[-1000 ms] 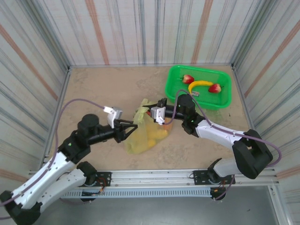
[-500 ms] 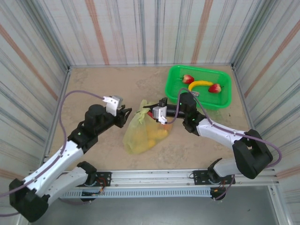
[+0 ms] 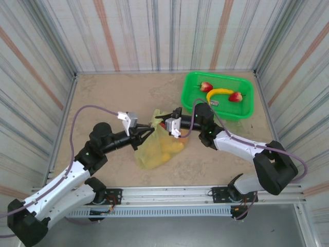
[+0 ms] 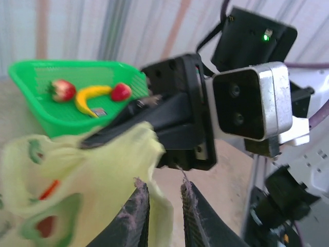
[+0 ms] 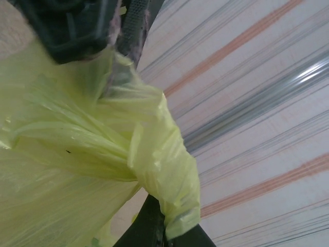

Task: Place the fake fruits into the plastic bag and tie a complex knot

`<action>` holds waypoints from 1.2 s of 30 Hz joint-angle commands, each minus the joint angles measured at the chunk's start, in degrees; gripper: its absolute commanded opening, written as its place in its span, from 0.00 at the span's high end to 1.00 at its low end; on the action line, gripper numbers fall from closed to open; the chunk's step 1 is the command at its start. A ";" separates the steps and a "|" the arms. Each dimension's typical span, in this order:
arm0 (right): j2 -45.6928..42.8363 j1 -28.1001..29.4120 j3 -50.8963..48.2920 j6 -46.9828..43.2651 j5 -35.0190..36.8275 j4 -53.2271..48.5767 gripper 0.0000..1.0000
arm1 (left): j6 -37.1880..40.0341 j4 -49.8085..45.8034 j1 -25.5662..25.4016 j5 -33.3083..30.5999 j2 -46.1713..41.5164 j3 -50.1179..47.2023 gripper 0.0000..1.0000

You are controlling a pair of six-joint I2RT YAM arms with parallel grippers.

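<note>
The yellow-green plastic bag (image 3: 154, 149) lies mid-table with orange and yellow fake fruits (image 3: 172, 148) showing through it. My right gripper (image 3: 163, 122) is shut on the bag's bunched handle (image 5: 169, 170), which wraps over its fingertips (image 5: 167, 226). Whether that bunch is a knot I cannot tell. My left gripper (image 3: 148, 133) reaches the bag's top from the left. In the left wrist view its jaws (image 4: 160, 185) stand narrowly apart, with a fold of the bag (image 4: 154, 206) lying against the left finger. Two strawberries (image 3: 206, 86) (image 3: 236, 96) and a banana (image 3: 220, 92) lie in the basket.
The bright green slotted basket (image 3: 241, 114) stands at the back right, close behind my right arm; it also shows in the left wrist view (image 4: 46, 116). Striped walls enclose the table on three sides. Bare tabletop lies to the left and at the back.
My left gripper drew back from the bag, then came forward to its top, and its jaws narrowed. The right gripper kept its hold and hardly moved.
</note>
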 commanded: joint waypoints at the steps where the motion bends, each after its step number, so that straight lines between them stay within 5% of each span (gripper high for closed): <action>1: 2.38 3.22 0.45 -10.82 8.63 4.97 1.00 | 1.05 -4.76 -0.67 -5.43 -3.26 2.23 0.77; 8: 6.05 5.52 3.36 -22.06 15.69 5.60 1.00 | 7.95 -12.93 0.90 -21.28 -14.16 5.41 0.81; 13: 6.61 6.21 2.87 -21.37 18.97 9.35 1.00 | 8.82 -16.41 1.38 -33.01 -14.38 5.44 0.80; 18: 5.87 5.78 2.94 -19.62 16.63 9.63 1.00 | 5.72 -19.48 8.33 -24.20 -2.59 8.18 0.66; 22: 5.50 5.42 2.63 -17.17 15.15 10.23 1.00 | 3.58 -11.72 14.11 -17.93 4.00 5.94 0.67; 28: 4.73 4.52 3.05 -13.77 12.91 9.63 1.00 | 12.43 -4.00 14.62 -1.24 15.38 7.09 0.67; 36: 4.35 3.32 3.34 -10.10 11.29 10.49 1.00 | 16.43 -3.26 13.34 3.98 18.58 7.41 0.62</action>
